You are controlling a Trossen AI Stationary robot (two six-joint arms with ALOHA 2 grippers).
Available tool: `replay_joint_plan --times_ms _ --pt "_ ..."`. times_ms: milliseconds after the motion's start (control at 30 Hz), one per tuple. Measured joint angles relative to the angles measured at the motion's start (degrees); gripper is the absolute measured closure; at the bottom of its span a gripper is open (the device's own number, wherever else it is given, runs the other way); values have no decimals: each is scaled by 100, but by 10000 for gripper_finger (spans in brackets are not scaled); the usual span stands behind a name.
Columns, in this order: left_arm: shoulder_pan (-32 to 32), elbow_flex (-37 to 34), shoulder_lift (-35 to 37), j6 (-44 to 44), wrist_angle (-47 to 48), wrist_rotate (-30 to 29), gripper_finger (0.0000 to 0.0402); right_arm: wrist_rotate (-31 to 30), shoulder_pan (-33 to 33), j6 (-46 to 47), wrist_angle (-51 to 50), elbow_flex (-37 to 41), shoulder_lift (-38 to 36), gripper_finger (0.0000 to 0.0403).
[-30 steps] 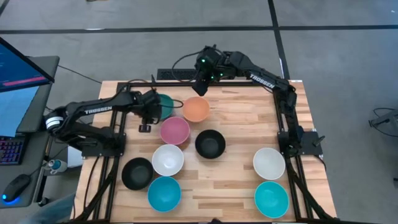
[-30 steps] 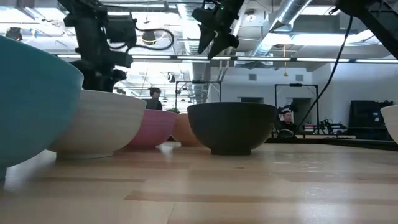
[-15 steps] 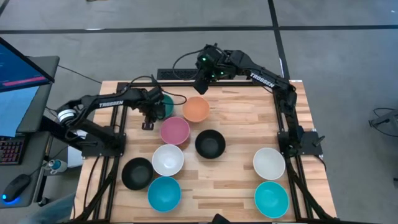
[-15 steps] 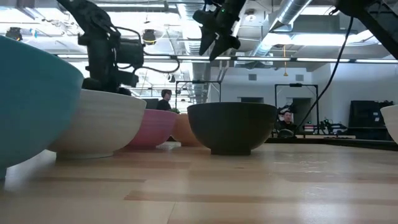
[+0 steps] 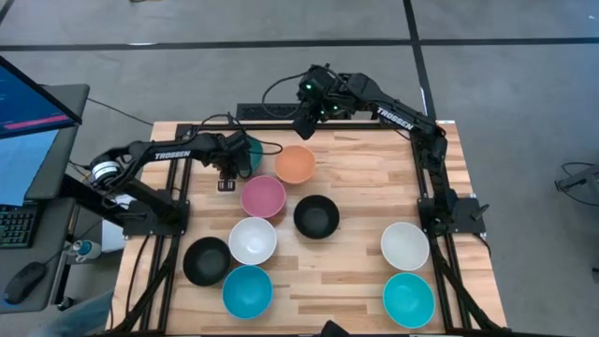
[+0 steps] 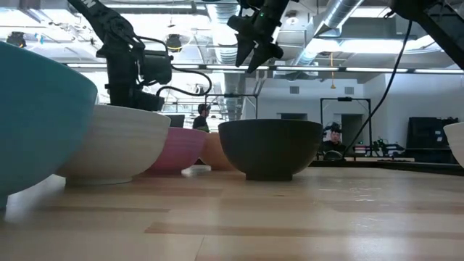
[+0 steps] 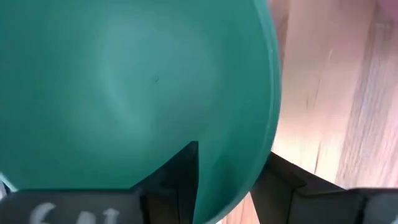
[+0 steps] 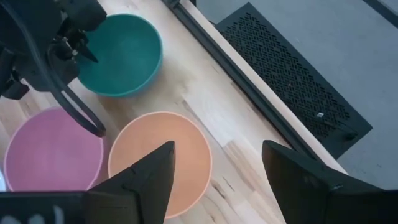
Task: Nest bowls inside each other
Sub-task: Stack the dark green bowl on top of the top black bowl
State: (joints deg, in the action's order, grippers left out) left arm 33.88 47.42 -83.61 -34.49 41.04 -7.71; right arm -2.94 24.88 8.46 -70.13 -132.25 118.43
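Note:
The dark green bowl (image 5: 252,153) is at the table's far left, and my left gripper (image 5: 236,157) is part open around its left rim. The orange bowl (image 5: 295,165) stands to its right, mouth up on the table. My right gripper (image 5: 304,128) hangs open and empty above the orange bowl's far edge (image 8: 158,158). Nearer stand the pink bowl (image 5: 263,197), a black bowl (image 5: 316,216), a white bowl (image 5: 253,240), a second black bowl (image 5: 206,260) and a turquoise bowl (image 5: 247,290). Another white bowl (image 5: 405,245) and turquoise bowl (image 5: 409,299) stand at the near right. My left gripper has the dark green bowl's wall at the rim (image 7: 245,180) between its fingers, one finger inside (image 7: 186,177) and one outside (image 7: 289,186). It comes at the rim from the table's left side, slanting down. Whether the bowl's base is on the table, I cannot tell.
The bowls in the middle stand close together. There is bare wood between the black bowl and the near-right pair (image 5: 360,187). A black frame rail (image 8: 249,93) runs along the table's far edge. A monitor (image 5: 28,103) stands off the table's left. People show far back in the room.
My left gripper has moved down and a little toward the table's far edge, at the dark green bowl's rim. My right gripper has stayed above the orange bowl.

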Motion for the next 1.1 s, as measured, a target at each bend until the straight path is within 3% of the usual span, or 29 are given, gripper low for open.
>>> replay_joint_plan --times_ms 467,567,700,867,1100 --pt "-72 0 2 -14 -303 449 289 2 -202 -140 -355 0 7 138" --pt "-65 0 2 -11 -310 492 316 -24 -302 -273 -452 0 7 138" --pt "-67 0 2 -92 -328 502 385 -30 -282 -142 -448 0 7 138" --pt "-67 2 2 -88 -306 491 399 -55 -153 -46 -448 0 7 138" --pt "-165 828 15 243 955 404 400 -55 181 6 -556 0 7 138"
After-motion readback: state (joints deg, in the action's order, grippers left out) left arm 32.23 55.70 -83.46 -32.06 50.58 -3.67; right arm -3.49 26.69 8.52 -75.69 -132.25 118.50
